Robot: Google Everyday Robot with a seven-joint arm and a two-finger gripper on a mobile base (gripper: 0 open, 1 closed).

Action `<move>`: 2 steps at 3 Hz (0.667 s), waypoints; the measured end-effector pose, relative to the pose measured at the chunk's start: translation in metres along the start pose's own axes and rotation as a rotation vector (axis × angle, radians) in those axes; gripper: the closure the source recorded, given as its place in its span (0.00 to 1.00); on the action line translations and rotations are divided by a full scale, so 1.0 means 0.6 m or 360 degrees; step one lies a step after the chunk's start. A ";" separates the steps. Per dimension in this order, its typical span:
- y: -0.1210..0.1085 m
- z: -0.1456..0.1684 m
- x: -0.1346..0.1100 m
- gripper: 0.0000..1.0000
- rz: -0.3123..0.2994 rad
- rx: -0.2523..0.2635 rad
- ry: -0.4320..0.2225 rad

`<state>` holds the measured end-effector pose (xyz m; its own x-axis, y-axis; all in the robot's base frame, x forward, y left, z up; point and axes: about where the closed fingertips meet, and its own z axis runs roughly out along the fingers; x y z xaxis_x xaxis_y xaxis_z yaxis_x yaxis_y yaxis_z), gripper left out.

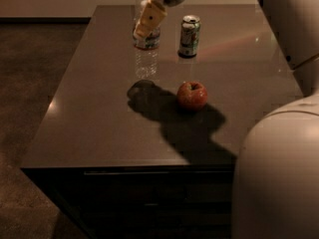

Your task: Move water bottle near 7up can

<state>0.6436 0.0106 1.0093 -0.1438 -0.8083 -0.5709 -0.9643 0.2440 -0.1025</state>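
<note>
The water bottle (pixel 146 56) is a clear plastic bottle with a red, white and green label band. It hangs upright a little above the dark table (pixel 94 118), left of the 7up can (pixel 189 35). My gripper (pixel 149 16) reaches down from the top of the camera view and is shut on the bottle's upper part, hiding the cap. The green and white can stands upright at the far middle of the table, about a can's width right of the bottle. The bottle's shadow falls on the table in front of it.
A red apple (pixel 192 94) lies on the table in front of the can. My pale arm and body (pixel 279 173) fill the right side. The table's front edge has a drawer below it. Brown floor lies to the left.
</note>
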 end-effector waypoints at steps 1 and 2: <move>-0.047 -0.035 0.046 1.00 0.0179 0.0114 0.0011; -0.091 -0.049 0.086 1.00 0.0358 0.0206 0.0036</move>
<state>0.6822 -0.0605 1.0095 -0.3578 -0.7373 -0.5731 -0.8712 0.4845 -0.0794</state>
